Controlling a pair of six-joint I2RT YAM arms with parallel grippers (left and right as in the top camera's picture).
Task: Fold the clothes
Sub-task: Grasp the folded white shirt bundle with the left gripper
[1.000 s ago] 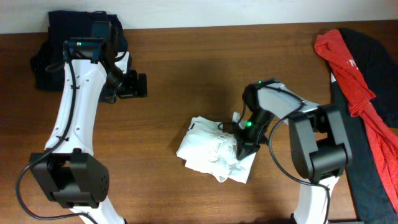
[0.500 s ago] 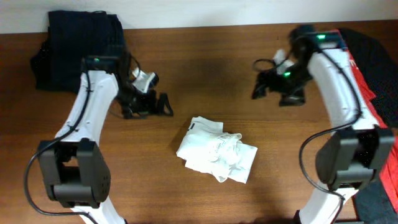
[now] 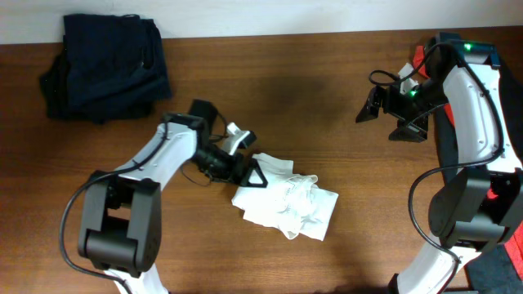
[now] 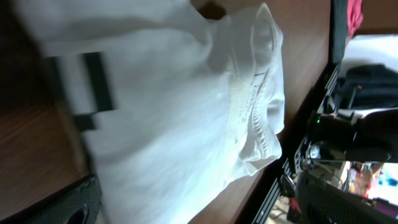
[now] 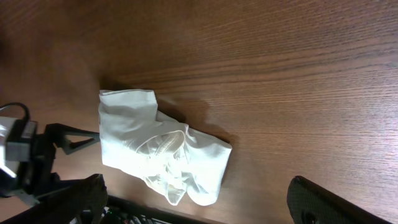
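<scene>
At the crumpled white T-shirt (image 3: pixel 288 206)'s left edge, we should close our spread left fingers (image 3: pixel 248 170) on one layer only; our right fingers (image 3: pixel 369 107) hover spread, well away.

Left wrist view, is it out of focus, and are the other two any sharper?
Left wrist: the white T-shirt is soft and blurred, too close. Right wrist: table grain crisp, fingers dark and blurry. Overhead: sharp, evenly lit.

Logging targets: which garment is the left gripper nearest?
The white T-shirt, crumpled mid-table, left gripper at its edge; the navy pile lies in the far corner.
</scene>
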